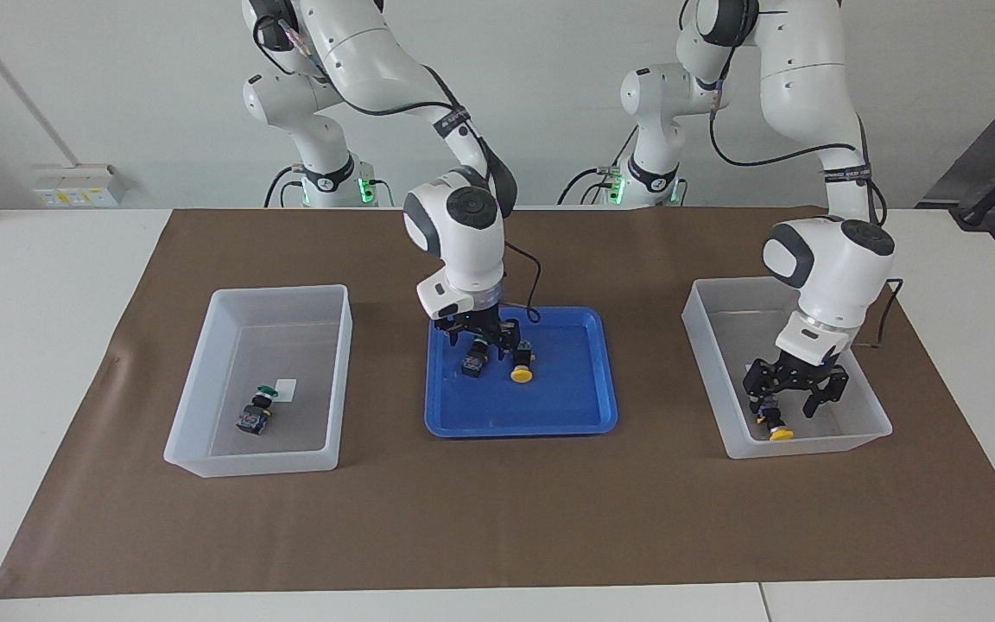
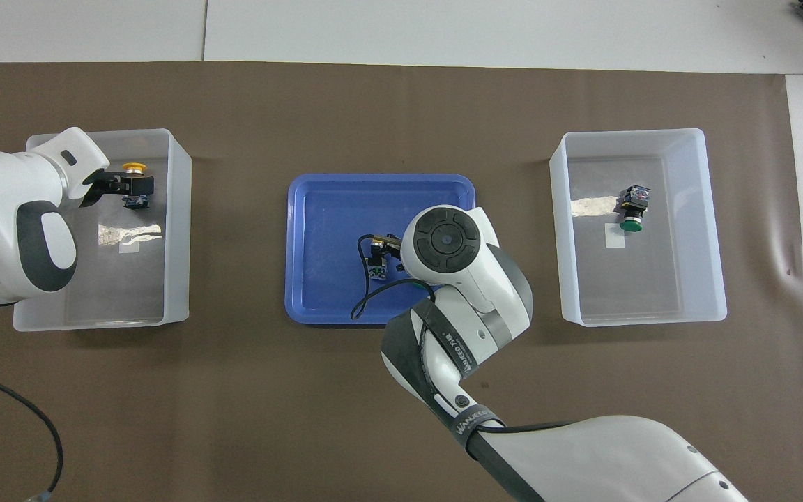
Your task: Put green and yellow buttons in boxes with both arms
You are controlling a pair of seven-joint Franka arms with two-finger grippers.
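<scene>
The right gripper [image 1: 480, 341] is open above a black-bodied button [image 1: 474, 358] in the shallow blue plastic tray [image 1: 463, 423], beside a yellow-capped button [image 1: 521, 373]. The left gripper [image 1: 795, 399] spreads wide inside 1 translucent white tub [image 1: 705, 345] over another yellow-capped button [image 1: 778, 429]; a green-capped button [image 1: 257, 408] lies in the other tub [image 1: 195, 415].

A black strap [image 2: 462, 362] around the right arm [image 2: 583, 446] carries white lettering: in the overhead view one run near the wrist is too small to make out, and lower on the same arm a second band [image 2: 479, 421] reads roughly "WANJEEED". The small white labels [image 2: 613, 237] inside the boxes show no legible print.
</scene>
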